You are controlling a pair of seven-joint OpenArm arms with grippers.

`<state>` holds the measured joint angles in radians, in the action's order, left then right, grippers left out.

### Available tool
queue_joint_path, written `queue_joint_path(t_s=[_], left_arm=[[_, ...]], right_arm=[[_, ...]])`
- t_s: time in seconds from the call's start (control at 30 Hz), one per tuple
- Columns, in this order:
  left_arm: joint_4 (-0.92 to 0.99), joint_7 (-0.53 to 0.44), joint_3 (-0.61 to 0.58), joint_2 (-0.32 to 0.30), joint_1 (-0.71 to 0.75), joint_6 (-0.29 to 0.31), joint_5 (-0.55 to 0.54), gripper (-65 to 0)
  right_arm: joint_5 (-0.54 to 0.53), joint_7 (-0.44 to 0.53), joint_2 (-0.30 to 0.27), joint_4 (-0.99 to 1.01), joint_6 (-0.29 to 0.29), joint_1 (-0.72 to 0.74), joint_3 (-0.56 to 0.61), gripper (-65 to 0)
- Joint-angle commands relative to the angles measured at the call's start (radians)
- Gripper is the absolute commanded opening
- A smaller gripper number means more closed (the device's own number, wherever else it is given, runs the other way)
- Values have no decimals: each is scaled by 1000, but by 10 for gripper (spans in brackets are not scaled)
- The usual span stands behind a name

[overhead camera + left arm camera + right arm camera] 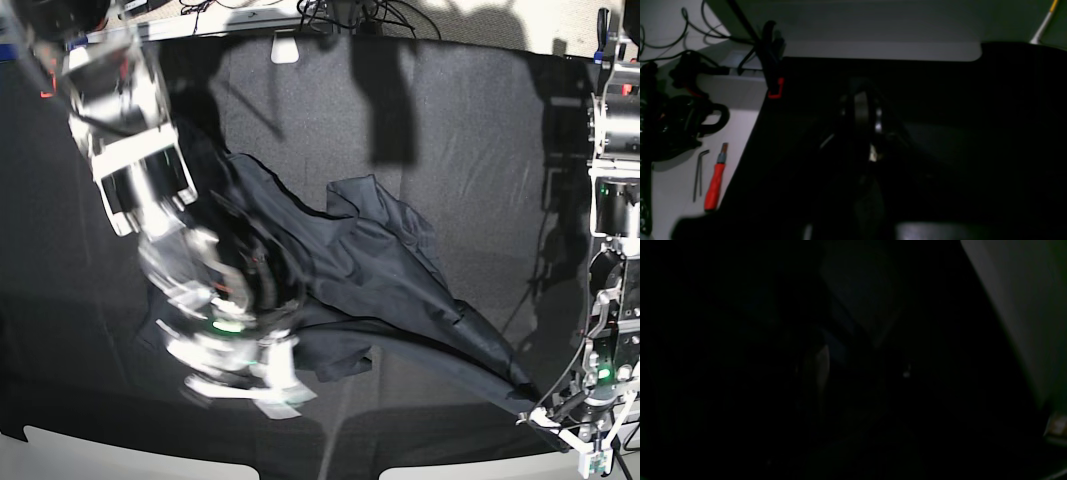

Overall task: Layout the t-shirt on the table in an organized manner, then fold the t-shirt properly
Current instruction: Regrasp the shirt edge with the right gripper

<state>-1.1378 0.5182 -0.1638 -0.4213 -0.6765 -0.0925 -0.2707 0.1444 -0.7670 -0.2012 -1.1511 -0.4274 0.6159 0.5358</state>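
Left wrist view: the frame was mostly dark. The left gripper [862, 116] showed dimly at center, its fingers pressed together with nothing visible between them, hanging over the black-covered table [1007, 100]. At the left edge, off the cloth, lay a red-handled screwdriver [715, 180] and an Allen key [700, 173], with a red-tipped black clamp [776, 90] pinning the cloth's corner, presumably so the cover would not slide under a dragged garment.

Right wrist view: almost nothing could be made out. A pale strip, likely the table's white edge [1013, 306], ran down the upper right. The fingers could not be seen here, so I cannot tell their state from this view.

Base view: the t-shirt [380, 270] lay crumpled across the middle of the table, 1 corner drawn out toward the lower right, stretched near the left gripper [575, 430] there, though contact was unclear. The right gripper [235, 330] was motion-blurred at lower left, over the shirt's bunched edge; whether it pinched fabric I cannot tell. The diagonal stretch suggested the cloth was being pulled flat, so layout looked unfinished and folding not begun.
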Motion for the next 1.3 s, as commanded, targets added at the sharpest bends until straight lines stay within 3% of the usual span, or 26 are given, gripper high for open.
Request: queue_joint_path(t_s=[0.0,0.17,0.33,0.47,0.57,0.7,0.83,1.0,1.13,1.27], left_arm=[[-17,-32,6,-11,-39,11,7,-650],[-17,-31,6,-11,-39,11,7,-650],[-17,-31,6,-11,-39,11,7,-650],[-17,-31,6,-11,-39,11,7,-650],[-17,-31,6,-11,-39,11,7,-650],[-17,-31,6,-11,-39,11,7,-650],[-17,-31,6,-11,-39,11,7,-650],[-17,-31,6,-11,-39,11,7,-650],[-17,-31,6,-11,-39,11,7,-650],[-17,-31,6,-11,-39,11,7,-650]], right_arm=[[6,-5,-4,-1,-31,48,42,-390],[40,-13,-10,6,-60,79,257,-390],[47,-50,-10,6,-59,79,350,-390],[66,-48,-10,6,0,79,346,-390],[65,-34,-9,9,13,79,346,-393],[66,46,-9,47,28,79,346,-461],[101,102,-6,109,114,79,346,-461],[164,124,16,194,133,82,346,-461],[196,182,24,237,222,82,346,-461],[196,184,25,237,229,82,346,-462]])
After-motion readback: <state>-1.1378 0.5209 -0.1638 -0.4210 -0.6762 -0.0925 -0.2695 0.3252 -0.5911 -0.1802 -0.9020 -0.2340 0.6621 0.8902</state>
